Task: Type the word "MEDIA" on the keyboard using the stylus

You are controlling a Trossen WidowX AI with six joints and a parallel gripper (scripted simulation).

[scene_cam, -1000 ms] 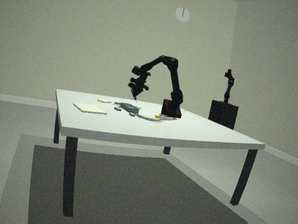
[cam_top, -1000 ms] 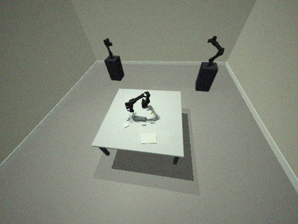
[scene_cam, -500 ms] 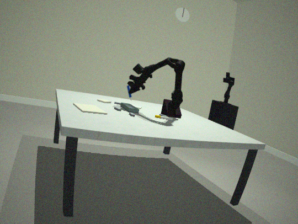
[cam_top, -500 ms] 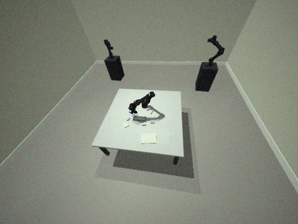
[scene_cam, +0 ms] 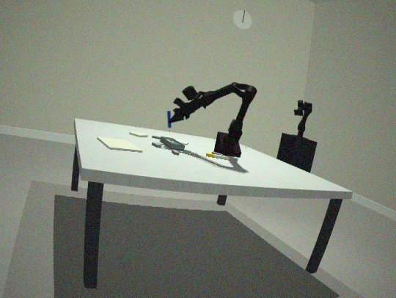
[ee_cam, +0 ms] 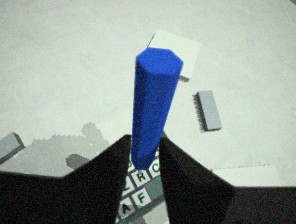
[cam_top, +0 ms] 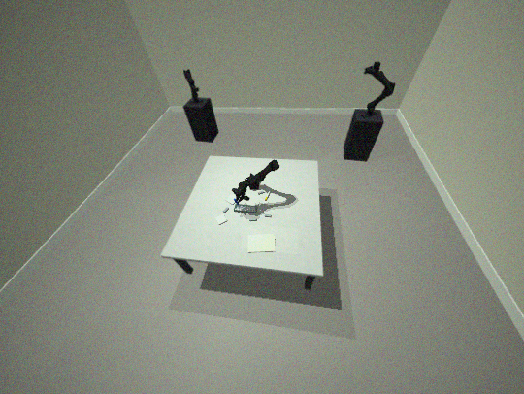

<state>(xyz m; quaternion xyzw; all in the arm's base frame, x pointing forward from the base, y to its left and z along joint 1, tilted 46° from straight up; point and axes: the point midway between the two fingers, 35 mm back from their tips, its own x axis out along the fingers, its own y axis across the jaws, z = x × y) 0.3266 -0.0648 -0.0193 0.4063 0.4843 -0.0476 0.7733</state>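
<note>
— Blue, that hexagonal stylus: where does it sit against the gripper?

— Right between the two black fingers, which are clamped on its lower end. In the wrist view the shaft rises out of the jaws and ends in a flat six-sided top. From the exterior view the stylus stands close to upright at the front of the gripper, with a thin tip pointing down, above the table and not touching it.

— And the keyboard?

— Directly below the fingers in the wrist view: a patch of keyboard shows in the gap, with keys R, F and part of a C readable. From the exterior view the keyboard lies flat on the white table, just under and a little nearer the camera than the tip.

— What lies further out?

— Beyond the stylus, a small grey block and a white card, both apart from the keyboard. A cream pad rests near the table's left end. A yellow-ended marker lies near the arm's dark base.
</note>
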